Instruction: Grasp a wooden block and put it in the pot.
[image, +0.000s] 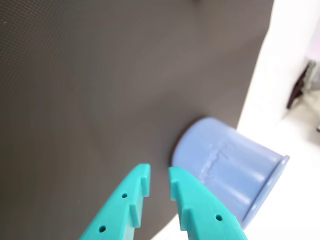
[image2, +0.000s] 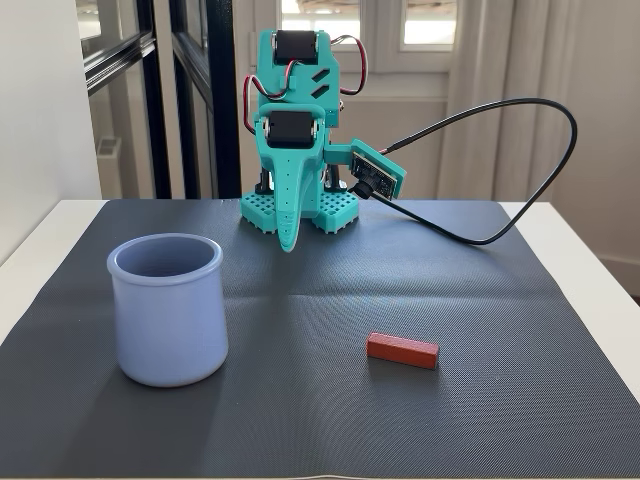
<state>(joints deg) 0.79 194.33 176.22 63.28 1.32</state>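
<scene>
The red-brown wooden block (image2: 402, 350) lies flat on the dark mat, right of centre and near the front; it is out of the wrist view. The lavender-blue pot (image2: 167, 310) stands upright at the front left and looks empty. In the wrist view the pot (image: 225, 170) shows at lower right. My teal gripper (image2: 288, 243) hangs pointing down at the back of the mat, on the folded arm, far from both block and pot. Its fingers (image: 130, 205) stand almost together with a narrow gap and hold nothing; the gripper (image: 159, 176) enters the wrist view from the bottom edge.
The dark textured mat (image2: 330, 420) covers most of a white table (image2: 600, 270). The arm's teal base (image2: 300, 210) stands at the back centre. A black cable (image2: 500, 110) loops from the arm to the right. Windows are behind.
</scene>
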